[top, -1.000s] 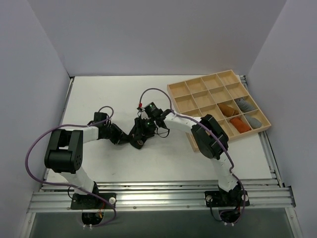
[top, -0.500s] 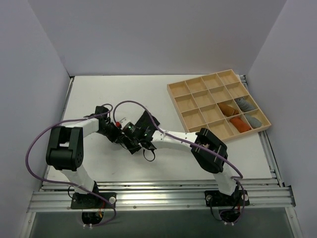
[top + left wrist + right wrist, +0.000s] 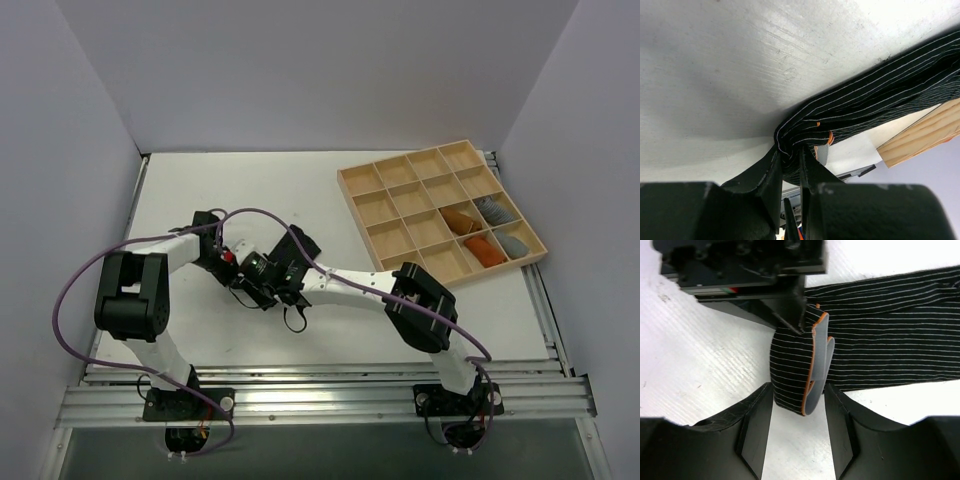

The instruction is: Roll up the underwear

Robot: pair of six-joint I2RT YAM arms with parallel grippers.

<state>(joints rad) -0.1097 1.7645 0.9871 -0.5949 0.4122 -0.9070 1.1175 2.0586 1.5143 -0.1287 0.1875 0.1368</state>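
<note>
Pinching the coiled end of the black, thin-striped soft-fabric underwear [image 3: 865, 107], the left gripper [image 3: 790, 162] has its jaws clenched on the core of the roll, where a grey band with orange edging curls inward. The right gripper [image 3: 799, 388] meets it from the opposite side. Its two fingers bracket the same coil and are still part open, so it does not yet grasp the garment. The unrolled remainder lies flat on the white table [image 3: 700, 355], stretching away from the coil. From above, both wrists cover the garment near the table's middle, so how much is left to roll is hard to judge there.

The fabric looks light, limp and slightly springy. A loose coil would likely unwind if the left grip lets go. The safest hold seems to be across the coil's width, not on the flat tail, which would just drag.

Farther right, a wooden divided tray [image 3: 405, 157] holds small orange [image 3: 460, 220] and grey cloth rolls [image 3: 492, 210].
</note>
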